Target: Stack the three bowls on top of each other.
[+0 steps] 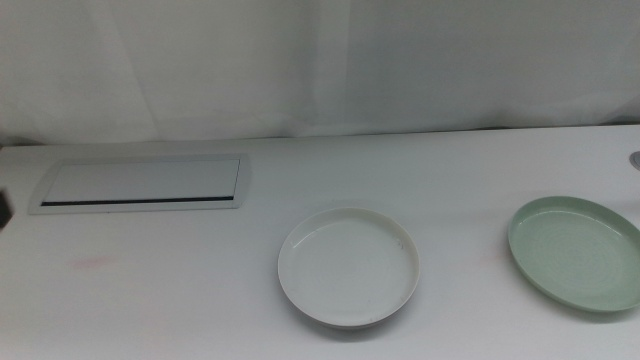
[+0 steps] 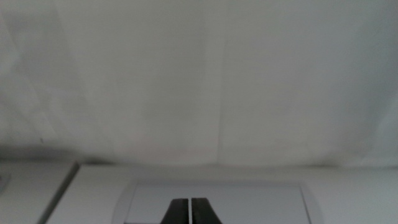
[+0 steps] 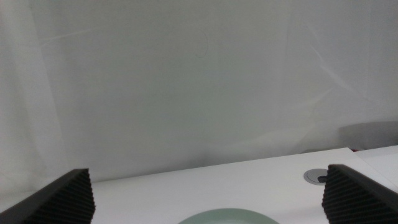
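The right gripper [image 3: 205, 199] is spread wide, with the pale green bowl [image 1: 578, 252], a shallow round dish, just ahead between its jaws near the desk [image 1: 180, 290] edge. The cream-white bowl [image 1: 348, 266] lies well apart on bare desk. The left gripper [image 2: 189, 213] is closed, facing the white panel [image 2: 217, 199].

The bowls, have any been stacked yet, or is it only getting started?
Nothing is stacked yet. The cream-white bowl and the pale green bowl lie apart on the table; no third bowl shows. In hand: the right gripper, jaws wide open, faces the green bowl's rim, while the left gripper is moving, shut, near the white panel. All the stacking is left.
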